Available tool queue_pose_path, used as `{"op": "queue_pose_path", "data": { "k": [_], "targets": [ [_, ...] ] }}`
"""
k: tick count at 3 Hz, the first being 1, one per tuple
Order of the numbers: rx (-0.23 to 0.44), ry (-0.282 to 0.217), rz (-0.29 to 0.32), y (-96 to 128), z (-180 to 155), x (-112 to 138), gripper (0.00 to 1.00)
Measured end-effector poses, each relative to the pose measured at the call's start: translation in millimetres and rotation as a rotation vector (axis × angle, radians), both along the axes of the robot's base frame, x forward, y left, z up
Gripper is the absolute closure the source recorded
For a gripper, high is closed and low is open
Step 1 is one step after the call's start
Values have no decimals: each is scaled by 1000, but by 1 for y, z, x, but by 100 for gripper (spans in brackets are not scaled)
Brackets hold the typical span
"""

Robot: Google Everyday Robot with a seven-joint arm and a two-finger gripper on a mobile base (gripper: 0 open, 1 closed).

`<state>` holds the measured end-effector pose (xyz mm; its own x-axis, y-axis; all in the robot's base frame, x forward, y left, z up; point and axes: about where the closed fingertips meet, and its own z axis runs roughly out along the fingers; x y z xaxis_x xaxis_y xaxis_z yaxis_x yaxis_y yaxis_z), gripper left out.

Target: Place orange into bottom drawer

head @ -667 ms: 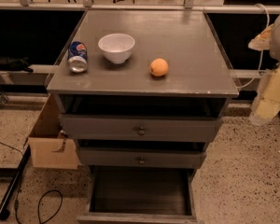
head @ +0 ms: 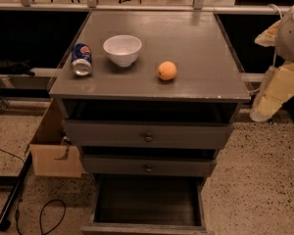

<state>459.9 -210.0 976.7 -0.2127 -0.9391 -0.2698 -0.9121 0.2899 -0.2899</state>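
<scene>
Orange (head: 167,70) on the grey bench (head: 186,33) top, right of white bowl (head: 122,49) and blue can (head: 81,59), gripper (head: 264,106) off the bench's right side, well apart from the orange, fully open, bottom drawer (head: 147,227) pulled out below.

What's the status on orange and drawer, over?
Gripper raised at cabinet's right side, apart from orange. Orange on cabinet top, right of bowl. Bottom drawer open. Can, bowl left of orange, not blocking.
</scene>
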Motion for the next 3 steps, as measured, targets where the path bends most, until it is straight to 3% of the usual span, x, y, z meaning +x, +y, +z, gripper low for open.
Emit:
{"op": "queue_pose_path", "data": {
  "k": [1,3],
  "targets": [
    [128,-57,-7,10,5,30,0],
    [401,-110,-84,17,16,123,0]
  ]
}}
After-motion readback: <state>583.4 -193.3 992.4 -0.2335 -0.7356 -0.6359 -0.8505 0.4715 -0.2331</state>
